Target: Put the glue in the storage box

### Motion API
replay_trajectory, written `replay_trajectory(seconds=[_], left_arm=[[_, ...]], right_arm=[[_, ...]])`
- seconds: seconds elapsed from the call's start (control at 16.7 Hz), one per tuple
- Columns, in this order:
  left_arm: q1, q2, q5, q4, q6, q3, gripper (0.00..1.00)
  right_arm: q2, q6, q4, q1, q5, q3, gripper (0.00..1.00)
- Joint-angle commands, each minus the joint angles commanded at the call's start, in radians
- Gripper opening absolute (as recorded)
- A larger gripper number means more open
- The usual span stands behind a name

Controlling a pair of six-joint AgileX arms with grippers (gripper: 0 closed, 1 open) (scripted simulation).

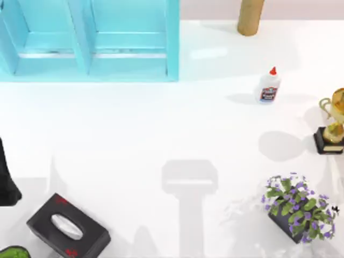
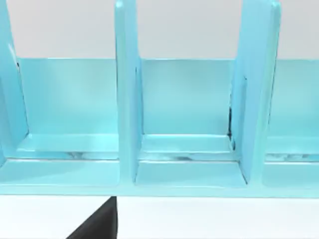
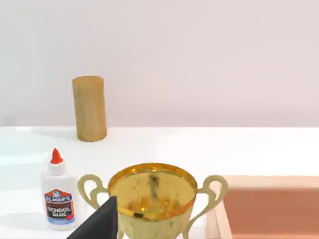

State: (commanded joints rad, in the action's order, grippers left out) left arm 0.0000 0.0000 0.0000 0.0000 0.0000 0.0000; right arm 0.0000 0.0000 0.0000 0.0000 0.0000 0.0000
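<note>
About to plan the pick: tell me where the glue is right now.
In the top view the glue stands upright on the table's right side, between the wooden cylinder behind it and the trophy to its right.

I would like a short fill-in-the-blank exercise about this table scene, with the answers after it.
1. The glue has a cap of ____ colour.
2. The glue stands ____ on the table.
3. The storage box is ____ in colour.
4. In the top view, the trophy is at the table's ____ edge.

Answers: red; upright; blue; right
</note>
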Motion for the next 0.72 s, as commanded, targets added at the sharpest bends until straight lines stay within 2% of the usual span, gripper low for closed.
replay_trajectory(seconds=[0.36,0.72], left_arm=[[0.000,0.000,0.000,0.000,0.000,0.000,1.00],[0.000,0.000,0.000,0.000,0.000,0.000,1.00]], right_arm=[[0.103,0.024,-0.025,0.016,0.003,0.090,1.00],[0.557,0.111,-0.109,0.087,0.032,0.489,1.00]])
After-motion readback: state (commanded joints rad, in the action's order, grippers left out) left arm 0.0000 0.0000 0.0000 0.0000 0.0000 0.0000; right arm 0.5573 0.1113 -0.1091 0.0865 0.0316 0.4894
